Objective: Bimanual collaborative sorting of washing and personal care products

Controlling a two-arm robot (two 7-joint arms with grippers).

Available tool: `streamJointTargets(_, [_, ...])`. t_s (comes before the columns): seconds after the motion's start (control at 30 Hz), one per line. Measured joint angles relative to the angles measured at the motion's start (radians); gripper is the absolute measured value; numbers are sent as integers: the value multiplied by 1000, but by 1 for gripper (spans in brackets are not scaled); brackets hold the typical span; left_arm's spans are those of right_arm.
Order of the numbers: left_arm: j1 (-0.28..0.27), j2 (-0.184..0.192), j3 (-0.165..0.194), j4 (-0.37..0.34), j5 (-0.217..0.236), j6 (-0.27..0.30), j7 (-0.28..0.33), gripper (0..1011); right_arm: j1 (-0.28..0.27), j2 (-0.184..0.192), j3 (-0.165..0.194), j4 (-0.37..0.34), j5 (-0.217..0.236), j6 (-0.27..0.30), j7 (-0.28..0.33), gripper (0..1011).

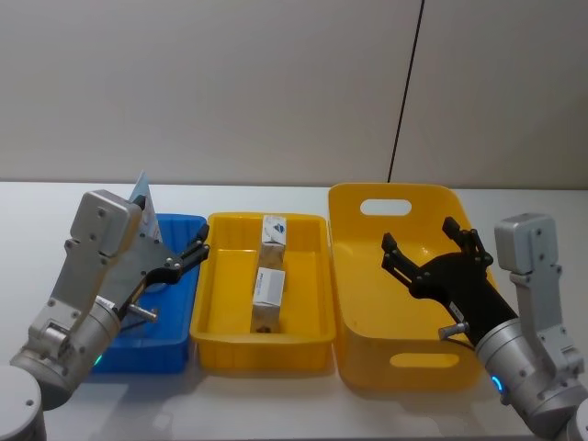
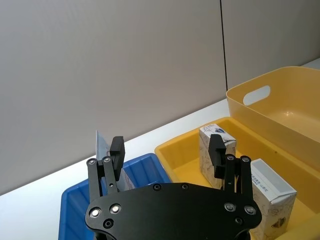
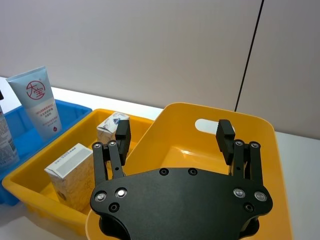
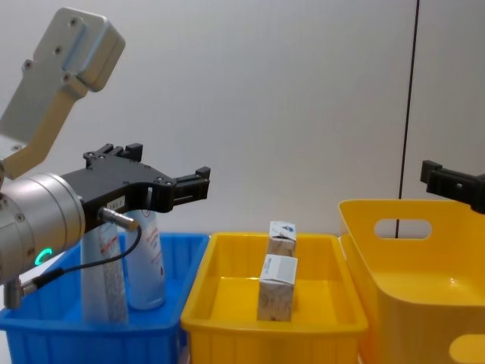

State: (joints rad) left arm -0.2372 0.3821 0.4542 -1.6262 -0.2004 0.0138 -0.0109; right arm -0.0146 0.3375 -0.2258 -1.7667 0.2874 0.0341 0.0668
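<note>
Two pale squeeze tubes (image 4: pixel 148 258) stand upright in the blue bin (image 1: pixel 170 322) at the left; one shows red print (image 3: pixel 40 102). Two white-beige cartons (image 1: pixel 269 288) stand in the small yellow bin (image 1: pixel 225 303) in the middle, one behind the other (image 1: pixel 273 230). My left gripper (image 1: pixel 195 250) hovers open over the blue bin's right side, beside the tubes (image 2: pixel 102 145), holding nothing. My right gripper (image 1: pixel 421 237) hangs open and empty over the large yellow bin (image 1: pixel 367 303) at the right. In the right wrist view, the open fingers (image 3: pixel 122 132) frame that bin's handle slot.
The three bins stand side by side on a white table (image 1: pixel 276 395) against a pale wall. A dark vertical seam (image 1: pixel 404 92) runs down the wall behind the large yellow bin. Bare table lies in front of the bins.
</note>
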Motion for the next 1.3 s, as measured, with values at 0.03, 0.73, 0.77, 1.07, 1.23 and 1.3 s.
streamJointTargets(0.03, [0, 0, 0, 0, 0, 0, 0, 1001, 0, 0, 0, 0, 0, 0, 0, 1002])
streamJointTargets(0.73, [0, 0, 0, 0, 0, 0, 0, 1001, 0, 0, 0, 0, 0, 0, 0, 1002])
streamJointTargets(0.77, [0, 0, 0, 0, 0, 0, 0, 1002, 0, 0, 0, 0, 0, 0, 0, 1002])
streamJointTargets(1.07, [0, 0, 0, 0, 0, 0, 0, 1001, 0, 0, 0, 0, 0, 0, 0, 1002])
streamJointTargets(1.23, [0, 0, 0, 0, 0, 0, 0, 1001, 0, 0, 0, 0, 0, 0, 0, 1002])
streamJointTargets(1.3, [0, 0, 0, 0, 0, 0, 0, 1001, 0, 0, 0, 0, 0, 0, 0, 1002])
